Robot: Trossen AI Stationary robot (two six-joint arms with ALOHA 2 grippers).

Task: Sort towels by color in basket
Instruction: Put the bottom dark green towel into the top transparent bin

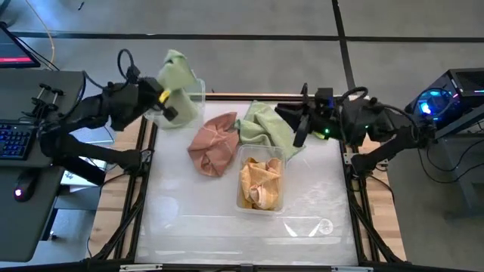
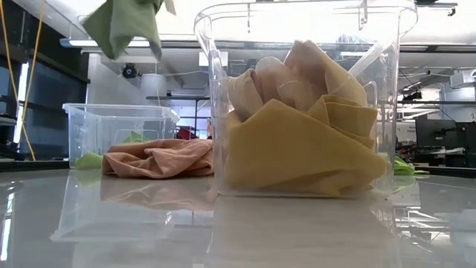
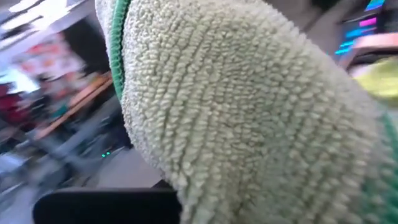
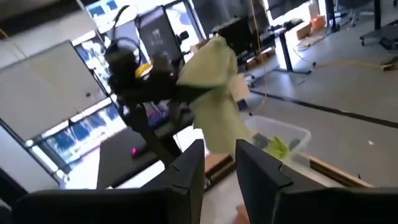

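Sage-green towel [image 1: 178, 77] hangs pinched in the left pincer [image 1: 163, 100] directly above the clear bin [image 1: 198, 94] at the counter's [image 1: 181, 219] eleven o'clock, its length dangling straight down, while the right pincer [image 1: 298, 123], fingers spread and empty, waits at two o'clock.

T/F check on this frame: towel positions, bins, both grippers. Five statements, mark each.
1. The left gripper holds a pale sage green towel above the clear plastic bin at the table's far left. True.
2. The mustard yellow towels lie loose on the table. False: they sit in the clear centre bin.
3. The salmon pink towel lies on the table. True.
4. The right gripper grips a towel. False: open, empty.
5. The far-left bin is empty. False: something lime green is inside.
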